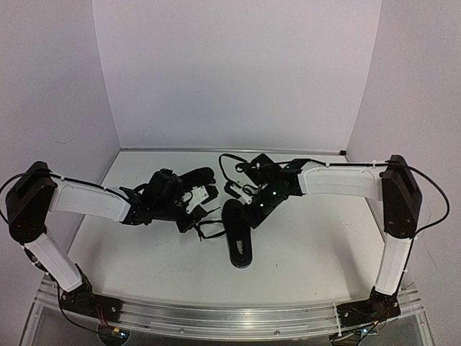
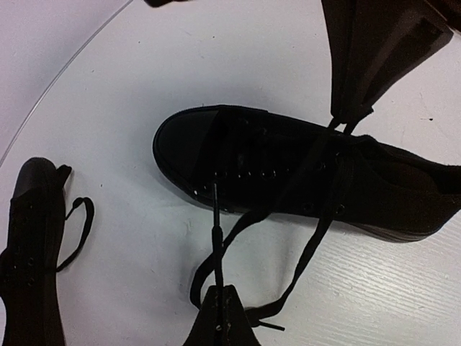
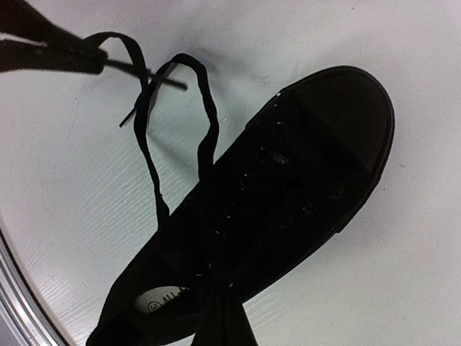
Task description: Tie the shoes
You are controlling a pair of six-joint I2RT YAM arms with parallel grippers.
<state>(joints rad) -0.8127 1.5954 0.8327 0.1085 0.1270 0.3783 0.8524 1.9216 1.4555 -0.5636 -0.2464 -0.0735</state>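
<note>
1. Top external view: 1 black shoe [image 1: 238, 241] lies on the white table [image 1: 317, 252], just off centre toward 6 o'clock. The 2 arms meet over it.
2. Left wrist view: this shoe lies across the middle with its sole on the table. Its toe points to 9 o'clock and its heel to 4 o'clock.
3. At 6 o'clock the left gripper [image 2: 220, 310] is clenched on 1 strand of the thin black laces [image 2: 216, 238]. That strand's loose tip points straight up toward the eyelets near the toe.
4. At 1 o'clock the right gripper [image 2: 351, 108] hangs over the tongue, jaws pinched tight on the laces where 2 strands fan out below it.
5. Right wrist view: the toe sits at 2 o'clock and the heel opening at 7 o'clock. A lace loop rises toward 10 o'clock, where the left gripper holds it off the table.
6. In the left wrist view a second shoe [image 2: 29, 252] rests at 8 o'clock, apart from the first. Its lace lies slack beside it.
</note>
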